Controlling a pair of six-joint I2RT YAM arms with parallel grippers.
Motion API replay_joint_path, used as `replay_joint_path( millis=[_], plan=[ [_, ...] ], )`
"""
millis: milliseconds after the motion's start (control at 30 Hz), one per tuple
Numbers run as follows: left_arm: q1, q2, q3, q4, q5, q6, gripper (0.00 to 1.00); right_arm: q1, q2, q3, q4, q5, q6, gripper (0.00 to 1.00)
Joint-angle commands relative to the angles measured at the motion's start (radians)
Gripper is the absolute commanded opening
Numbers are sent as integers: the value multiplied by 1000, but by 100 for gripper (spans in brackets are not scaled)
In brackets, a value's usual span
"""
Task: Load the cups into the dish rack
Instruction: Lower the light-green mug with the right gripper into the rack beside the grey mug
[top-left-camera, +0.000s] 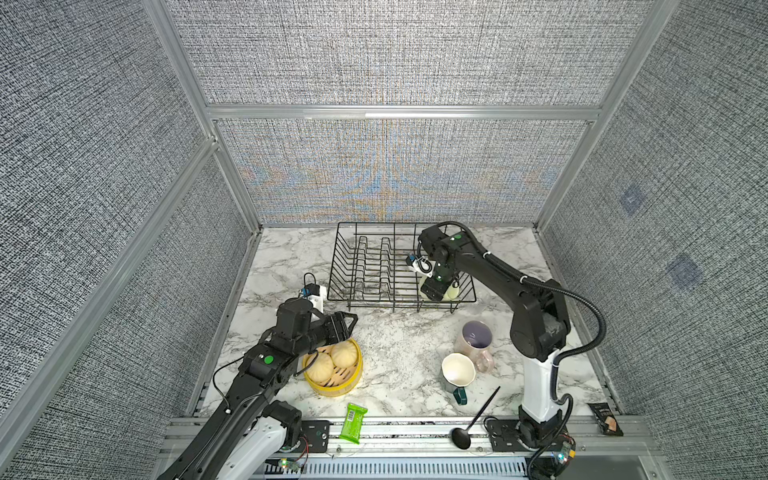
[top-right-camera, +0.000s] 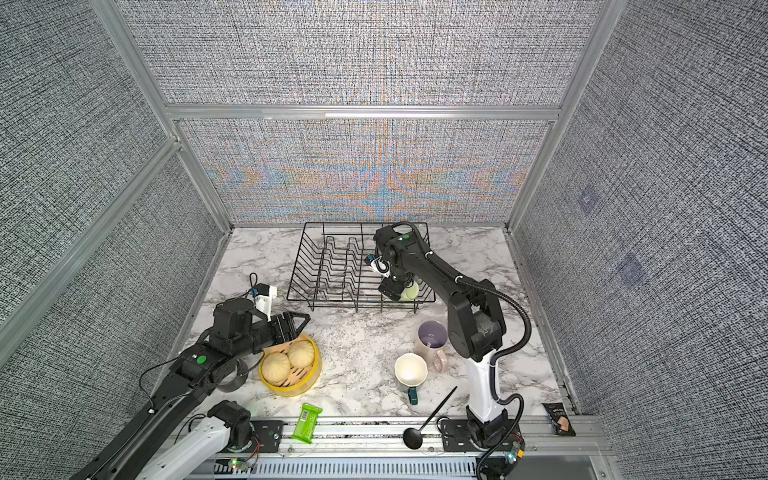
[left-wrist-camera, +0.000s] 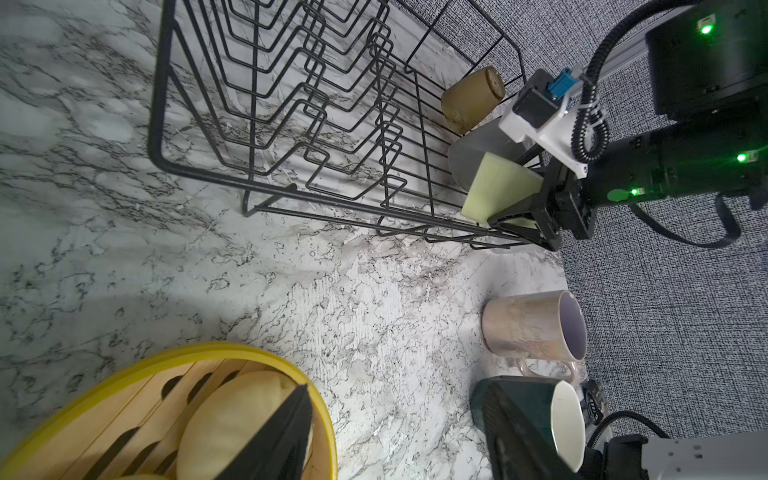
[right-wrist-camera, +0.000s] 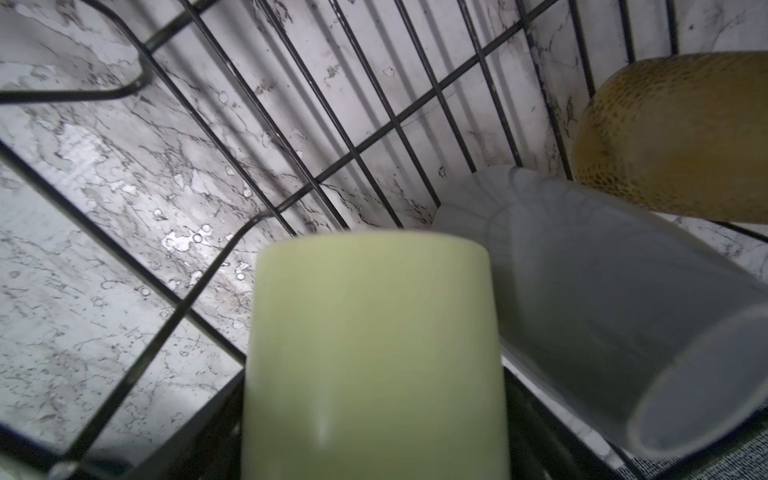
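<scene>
The black wire dish rack (top-left-camera: 338, 266) (top-right-camera: 303, 266) (left-wrist-camera: 266, 124) stands at the back of the marble table. Along its right end lie an amber tumbler (left-wrist-camera: 473, 99) (right-wrist-camera: 673, 137), a grey-white cup (left-wrist-camera: 478, 153) (right-wrist-camera: 602, 291) and a pale green cup (top-left-camera: 452, 293) (left-wrist-camera: 498, 187) (right-wrist-camera: 374, 353). My right gripper (top-left-camera: 436, 293) (top-right-camera: 395, 293) (left-wrist-camera: 505, 191) reaches into that end, its jaws on either side of the pale green cup; whether they press on it does not show. A pink mug (top-left-camera: 476, 338) (left-wrist-camera: 528, 328) and a dark teal mug (top-left-camera: 457, 372) (left-wrist-camera: 528, 399) stand upright on the table. My left gripper (top-left-camera: 347, 326) (left-wrist-camera: 395, 436) hangs open and empty above the steamer basket's far rim.
A yellow steamer basket (top-left-camera: 353, 386) with buns sits near the front left. A green packet (top-left-camera: 353, 423), a black spoon (top-left-camera: 478, 417) and a dark packet (top-left-camera: 604, 417) lie along the front rail. Grey fabric walls close in three sides.
</scene>
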Motion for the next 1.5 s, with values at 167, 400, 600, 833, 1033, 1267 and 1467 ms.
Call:
replay_joint_path(
  millis=[167,400,600,833,1033,1267,1467],
  plan=[
    [1,14,0,25,8,8,66,-3,34,30,-54,-3,-55,84],
    [1,23,8,20,2,21,66,2,79,48,-76,-11,-48,82],
    [1,36,-3,53,17,11,66,21,142,88,-102,4,-46,82],
    [1,61,-3,80,34,2,66,34,201,152,-133,13,-56,88],
    [1,72,-22,116,43,-13,66,35,221,193,-153,-6,-63,89],
    [1,85,-28,138,51,-22,66,38,215,229,-182,-42,-56,89],
    [1,89,-25,139,56,-19,67,37,159,236,-219,-76,-8,93]
  ],
)
